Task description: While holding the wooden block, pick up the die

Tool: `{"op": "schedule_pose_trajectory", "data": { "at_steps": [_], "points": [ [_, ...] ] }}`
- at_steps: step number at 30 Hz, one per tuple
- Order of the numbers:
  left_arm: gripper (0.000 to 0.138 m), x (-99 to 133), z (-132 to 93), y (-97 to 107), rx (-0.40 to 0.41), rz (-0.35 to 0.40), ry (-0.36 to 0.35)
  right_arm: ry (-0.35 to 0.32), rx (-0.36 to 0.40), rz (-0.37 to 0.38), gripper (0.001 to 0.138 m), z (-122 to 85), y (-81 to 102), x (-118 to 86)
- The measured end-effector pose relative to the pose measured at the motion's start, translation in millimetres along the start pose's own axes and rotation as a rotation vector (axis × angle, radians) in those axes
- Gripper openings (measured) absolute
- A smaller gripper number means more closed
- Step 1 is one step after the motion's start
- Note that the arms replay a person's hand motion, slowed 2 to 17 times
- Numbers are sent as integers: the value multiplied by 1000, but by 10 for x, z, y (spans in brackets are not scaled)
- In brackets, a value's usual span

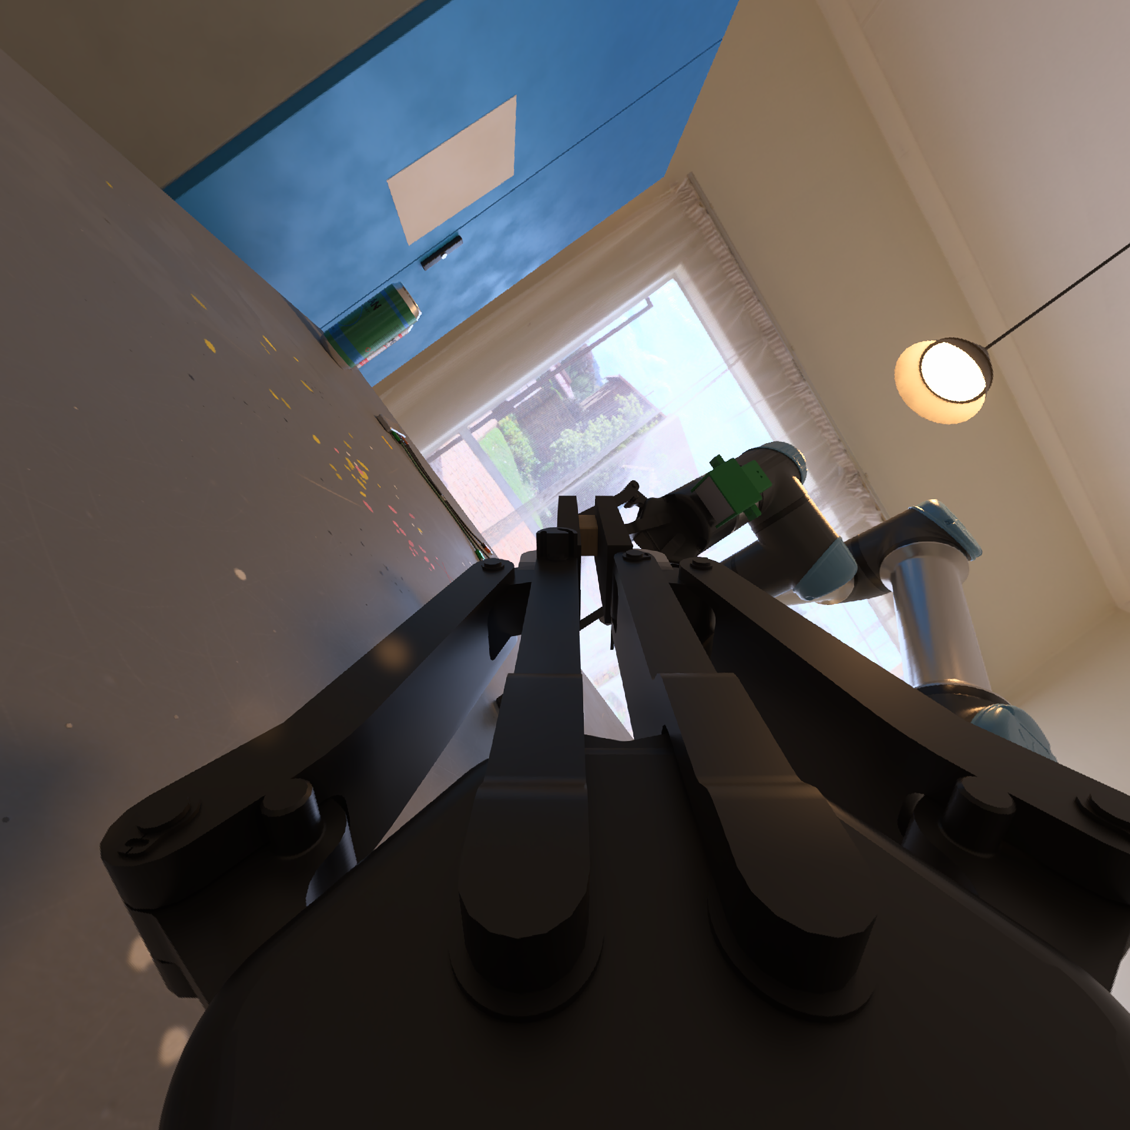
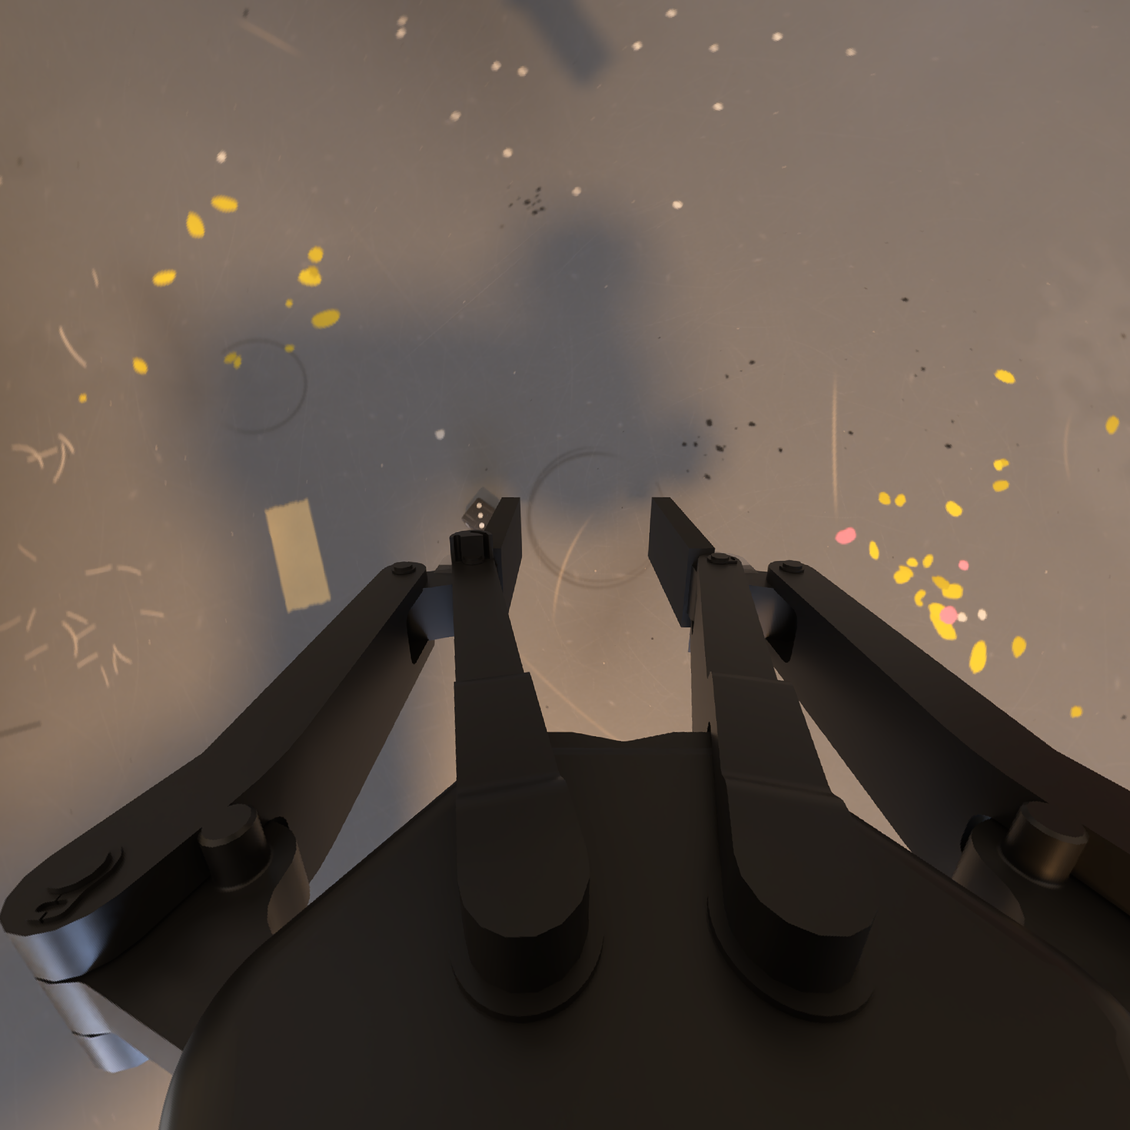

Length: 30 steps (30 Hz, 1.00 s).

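Fingers of the left gripper [image 1: 588, 531] pinch a small tan wooden block [image 1: 588, 531]; right gripper [image 2: 584, 516] fingers spread, a small dark white-pipped die [image 2: 478, 510] just outside its left fingertip.

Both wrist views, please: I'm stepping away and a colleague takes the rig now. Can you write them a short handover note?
Left claw: shut on the wooden block, raised off the table and pointing toward the window.
Right claw: open, empty, pointing down at the table.
Die: dark with white pips, on the table just outside the right claw's left finger, not between the fingers.
Can: at the table's far edge, untouched.
Done: block held.
Left: shift the right claw so the die sits between its fingers, close, lift, likely keeping the block gripped.
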<state>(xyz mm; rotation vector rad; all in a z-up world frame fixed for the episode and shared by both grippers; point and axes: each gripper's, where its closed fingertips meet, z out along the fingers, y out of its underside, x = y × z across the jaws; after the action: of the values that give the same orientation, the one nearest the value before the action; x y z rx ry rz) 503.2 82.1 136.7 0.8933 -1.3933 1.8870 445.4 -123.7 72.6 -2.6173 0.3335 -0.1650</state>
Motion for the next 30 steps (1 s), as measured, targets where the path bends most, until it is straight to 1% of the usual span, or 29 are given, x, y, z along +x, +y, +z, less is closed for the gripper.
{"op": "schedule_pose_trajectory", "data": {
  "at_steps": [1,6,8,12,16,24,30],
  "points": [
    [8,1,-1,-1,0,0,0,-7,-17,-31,56,-3,18,-9],
    [8,6,-6,-12,4,3,0,-59,-146,-236,56,-54,128,-36],
    [8,6,-8,-14,4,4,-1,-80,-189,-298,54,-67,147,-47],
    [8,8,-9,-15,2,6,-3,-119,-269,-400,52,-72,186,-83],
    [8,10,-10,-14,-2,10,-5,-142,-340,-500,50,-68,217,-105],
    [8,11,-10,-14,-5,16,-9,-158,-437,-705,49,-19,238,-151],
    [8,7,-14,-20,-2,15,-9,-164,-509,-818,49,27,284,-167]
  ]
}}
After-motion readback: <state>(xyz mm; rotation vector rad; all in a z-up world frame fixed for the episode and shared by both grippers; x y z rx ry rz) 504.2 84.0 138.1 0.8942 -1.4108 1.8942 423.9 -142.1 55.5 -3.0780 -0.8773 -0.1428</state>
